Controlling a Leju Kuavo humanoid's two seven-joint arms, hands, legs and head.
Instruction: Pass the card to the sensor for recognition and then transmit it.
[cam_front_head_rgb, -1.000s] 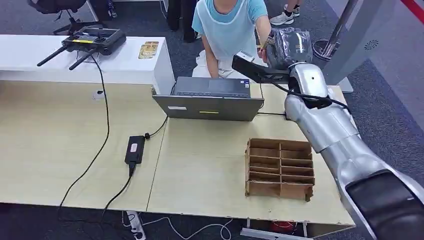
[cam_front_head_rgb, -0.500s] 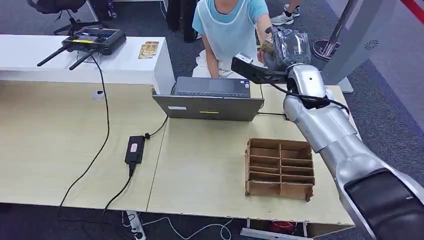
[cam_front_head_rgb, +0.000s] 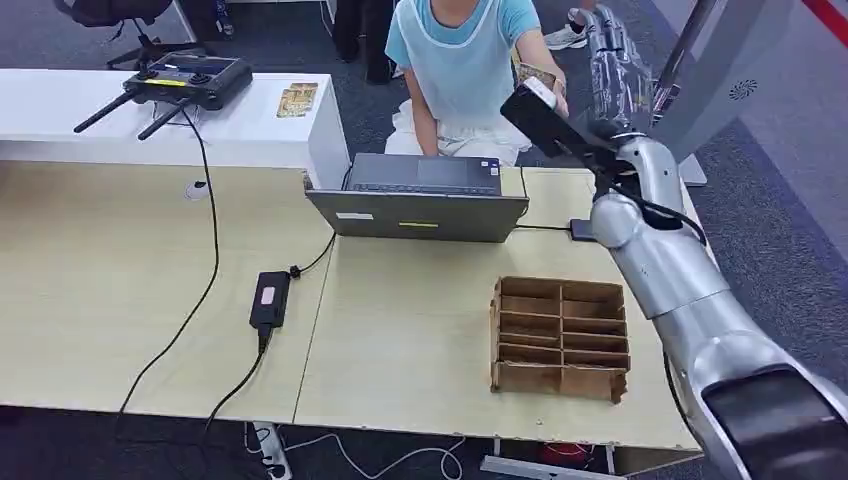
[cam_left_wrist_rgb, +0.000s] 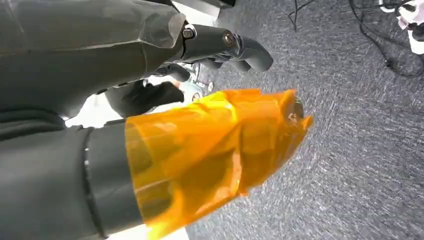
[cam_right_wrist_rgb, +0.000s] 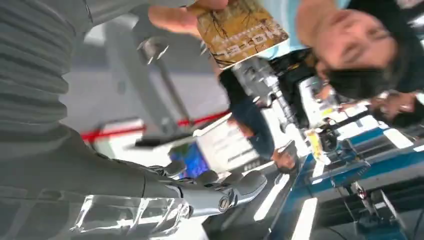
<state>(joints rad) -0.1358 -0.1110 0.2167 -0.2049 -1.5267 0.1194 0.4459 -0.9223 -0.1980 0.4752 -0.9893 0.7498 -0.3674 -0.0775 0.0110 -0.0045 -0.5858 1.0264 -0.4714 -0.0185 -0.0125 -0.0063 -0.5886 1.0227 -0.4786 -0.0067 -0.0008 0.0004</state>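
Observation:
A person (cam_front_head_rgb: 460, 60) in a light blue top sits behind the table and pinches a yellow-brown card (cam_front_head_rgb: 537, 77) in their fingers. My right hand (cam_front_head_rgb: 615, 55), wrapped in clear film, is raised just right of the card, fingers stretched upward and holding nothing. In the right wrist view the card (cam_right_wrist_rgb: 239, 31) sits in the person's fingers, apart from my extended fingers (cam_right_wrist_rgb: 220, 189). A small dark box (cam_front_head_rgb: 581, 228) on a cable, perhaps the sensor, lies on the table right of the laptop. My left hand (cam_left_wrist_rgb: 150, 100), its thumb taped orange, hangs over grey carpet with nothing in it.
An open grey laptop (cam_front_head_rgb: 420, 200) stands at the table's far middle. A cardboard divider box (cam_front_head_rgb: 560, 335) sits front right, just left of my right arm. A black power adapter (cam_front_head_rgb: 269, 298) and cables cross the table. A remote controller (cam_front_head_rgb: 190, 78) and spare cards (cam_front_head_rgb: 297, 98) lie on the white counter.
My right hand has risen and swung right, away from the person's hand, and its fingers have straightened. The card is now in the person's fingers.

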